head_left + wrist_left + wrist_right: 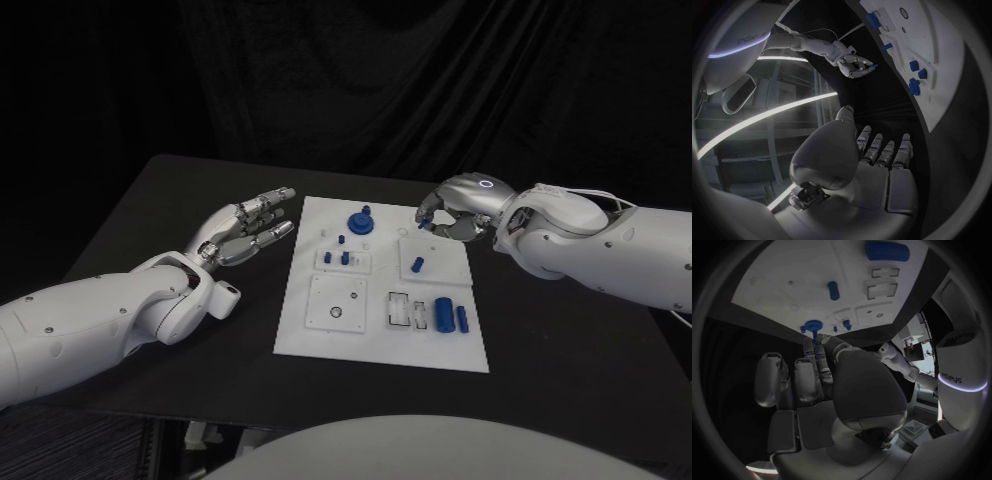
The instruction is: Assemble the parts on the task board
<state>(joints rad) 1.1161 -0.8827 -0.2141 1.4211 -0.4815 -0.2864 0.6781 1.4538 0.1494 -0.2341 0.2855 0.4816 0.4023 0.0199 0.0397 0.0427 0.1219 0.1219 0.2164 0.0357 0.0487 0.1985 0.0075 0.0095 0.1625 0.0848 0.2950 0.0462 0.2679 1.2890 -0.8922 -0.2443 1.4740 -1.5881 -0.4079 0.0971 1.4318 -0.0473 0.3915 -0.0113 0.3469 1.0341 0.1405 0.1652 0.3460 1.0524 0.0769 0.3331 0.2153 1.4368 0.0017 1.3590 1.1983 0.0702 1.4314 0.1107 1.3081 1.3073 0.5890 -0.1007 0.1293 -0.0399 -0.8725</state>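
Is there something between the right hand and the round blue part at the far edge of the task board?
Nothing visible. The right hand hovers over the far edge of the task board, beside the round blue part, with only bare white board between them.

We see a black table [173,190] carrying the white task board [382,340], which lies flat near its middle, long side running from twelve toward six o'clock. The board's far edge sits toward twelve o'clock, its near edge toward six. Bare dark tabletop borders it at nine and three o'clock. In the left wrist view the same white board [942,75] rests on the dark table surface [898,95].
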